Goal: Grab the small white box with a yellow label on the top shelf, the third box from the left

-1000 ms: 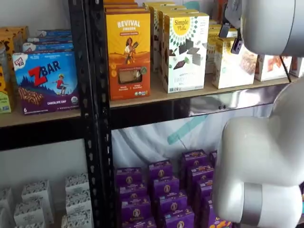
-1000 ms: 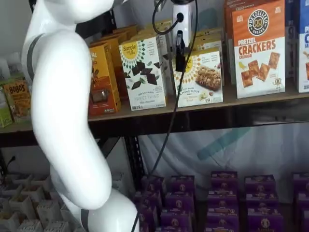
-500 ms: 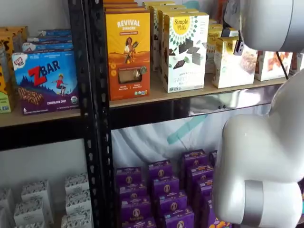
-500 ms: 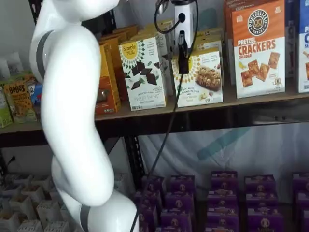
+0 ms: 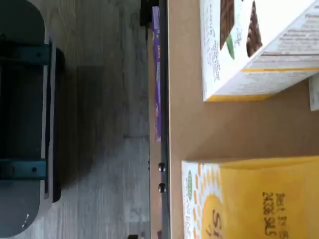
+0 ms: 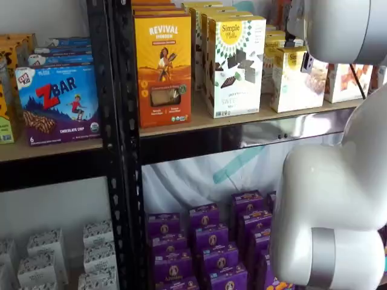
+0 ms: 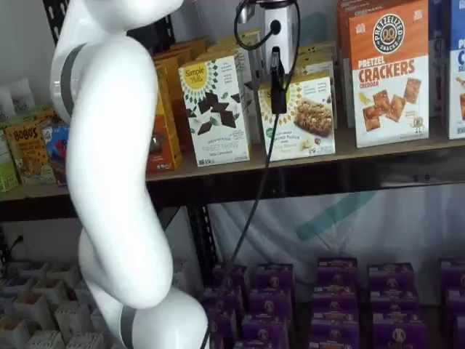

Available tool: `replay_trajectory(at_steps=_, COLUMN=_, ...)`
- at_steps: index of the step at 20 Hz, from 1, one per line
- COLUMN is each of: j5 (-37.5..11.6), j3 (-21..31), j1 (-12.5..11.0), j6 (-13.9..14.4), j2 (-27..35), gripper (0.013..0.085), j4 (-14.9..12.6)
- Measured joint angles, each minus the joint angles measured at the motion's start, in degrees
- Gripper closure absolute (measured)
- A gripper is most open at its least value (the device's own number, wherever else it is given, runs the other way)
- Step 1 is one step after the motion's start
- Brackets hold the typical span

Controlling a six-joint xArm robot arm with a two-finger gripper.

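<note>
The small white box [image 7: 301,116] with a yellow round logo and a baked-bar picture stands on the top shelf [image 7: 218,166], right of a taller white carton [image 7: 216,109] with dark chocolate pieces. It shows in both shelf views [image 6: 295,84]. My gripper [image 7: 277,81] hangs in front of the box's upper left corner. Two black fingers show, spread apart, with a cable beside them, so the gripper is open. The wrist view looks down on the box's yellow top [image 5: 249,199], the taller carton [image 5: 254,45] and the shelf board [image 5: 239,129].
An orange-yellow Revival carton [image 6: 163,66] stands left of the taller carton. An orange pretzel crackers box [image 7: 389,73] stands right of the small box. Purple boxes [image 7: 334,291] fill the shelf below. My white arm [image 7: 109,182] covers much of both shelf views.
The gripper has shifted slightly right and closer to the small white box. The white arm has swung a little to the right. No box has moved.
</note>
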Motion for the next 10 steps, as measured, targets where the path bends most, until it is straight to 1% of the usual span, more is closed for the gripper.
replay_trajectory(at_steps=7, j5=0.08, j3=0.14, j1=-0.23, j6=-0.23, j2=-0.16, gripper=0.013, j4=-0.02)
replay_trajectory(at_steps=9, j5=-0.04, j3=0.31, j1=-0.23, j6=-0.23, j2=-0.31, gripper=0.021, j4=-0.07)
replay_trajectory(at_steps=10, j5=-0.12, j3=0.4, j1=-0.22, j6=-0.23, j2=-0.38, gripper=0.021, j4=-0.07)
